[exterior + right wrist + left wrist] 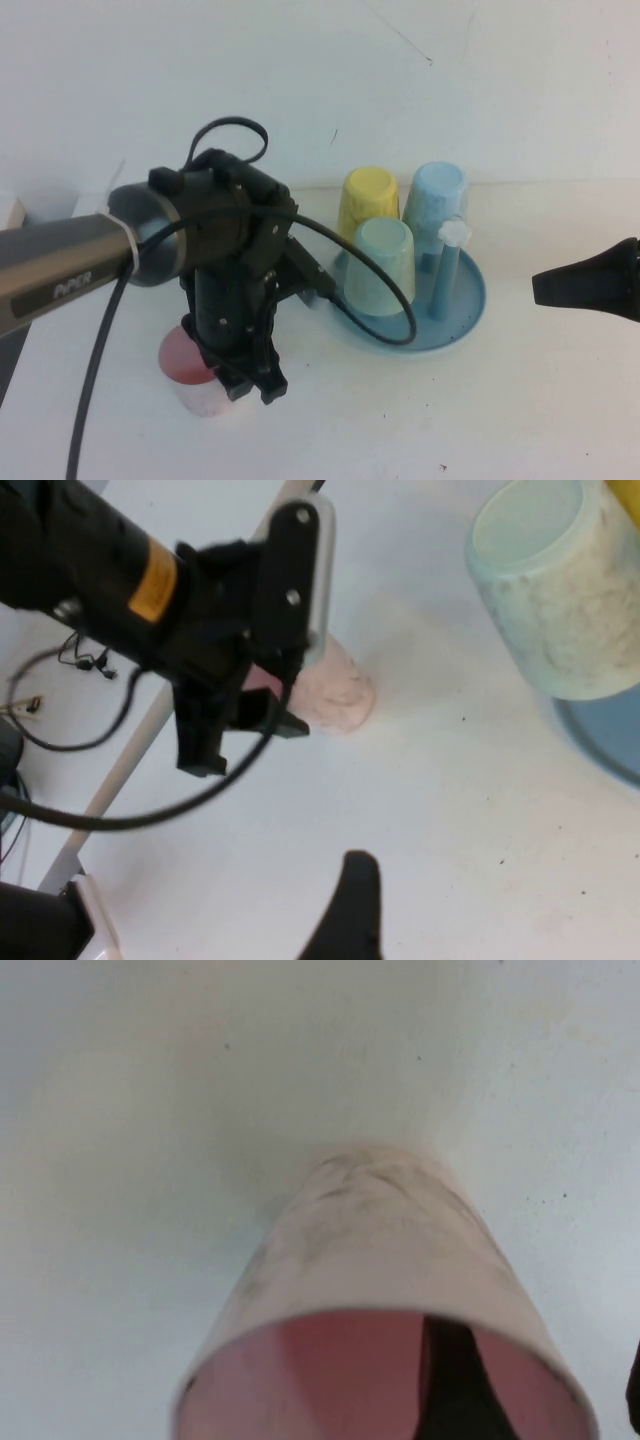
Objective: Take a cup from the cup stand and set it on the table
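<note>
Now, counter [520, 400]: matte white, flat, under both tools.
Cup stand [470, 310]: round blue dish, beside left tool; yellow, pale blue, mint cups on it.
Left tool [250, 385]: over cup, finger inside rim, grip unclear.
Cup [195, 385]: speckled pink, tapered, on counter.
Right tool [545, 288]: spread, beyond stand.

The scene is being lit brightly and evenly; soft shadows are being cast on the worktop [520, 400], and the cup [390, 1260] is being blurred.
</note>
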Motion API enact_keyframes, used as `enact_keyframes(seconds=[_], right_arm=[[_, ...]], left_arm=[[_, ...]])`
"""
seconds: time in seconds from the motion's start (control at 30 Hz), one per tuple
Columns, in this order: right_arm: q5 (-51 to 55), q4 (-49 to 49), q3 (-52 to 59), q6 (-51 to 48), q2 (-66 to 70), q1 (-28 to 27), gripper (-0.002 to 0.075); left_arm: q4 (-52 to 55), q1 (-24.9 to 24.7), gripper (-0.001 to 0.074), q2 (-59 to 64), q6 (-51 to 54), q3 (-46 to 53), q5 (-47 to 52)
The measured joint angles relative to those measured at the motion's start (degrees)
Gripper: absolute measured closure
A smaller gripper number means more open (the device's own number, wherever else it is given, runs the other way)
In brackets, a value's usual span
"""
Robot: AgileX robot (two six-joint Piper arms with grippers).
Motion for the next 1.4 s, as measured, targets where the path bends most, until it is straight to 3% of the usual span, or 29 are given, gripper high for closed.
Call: enact_keyframes(seconds=[0.23, 0.47, 0.6, 1.0, 1.23, 1.4], right_arm=[[3.72, 1.32, 0.00, 0.00, 0.00, 0.00, 0.0057], [4.59, -2.18, 0.00, 2.28, -2.78, 0.00, 0.0066], [5.01, -3.31, 0.00, 2.82, -6.65, 0.00, 0.0112], [5.83, -0.82, 0.10, 1.47, -18.84, 0.00, 0.0459], [0.28, 2.49, 0.10, -1.49, -27.34, 0.00, 0.0503], [3.01, 2.13, 0.10, -1.81, -31.40, 0.00, 0.0535]], left_arm=[[1.63, 0.00, 0.0412, -5.66, -4.05, -5.46, 4.54], [-2.05, 0.00, 0.0667, -17.22, -6.62, -5.71, 5.50], [-6.84, 0.00, 0.0720, -26.17, -6.34, -2.40, 3.46], [-17.80, 0.00, 0.0735, -60.17, -6.10, 28.89, -11.63], [-25.42, 0.00, 0.0736, -78.20, -5.59, 47.66, -20.49], [-26.86, 0.00, 0.0736, -91.68, -6.17, 56.48, -29.23]])
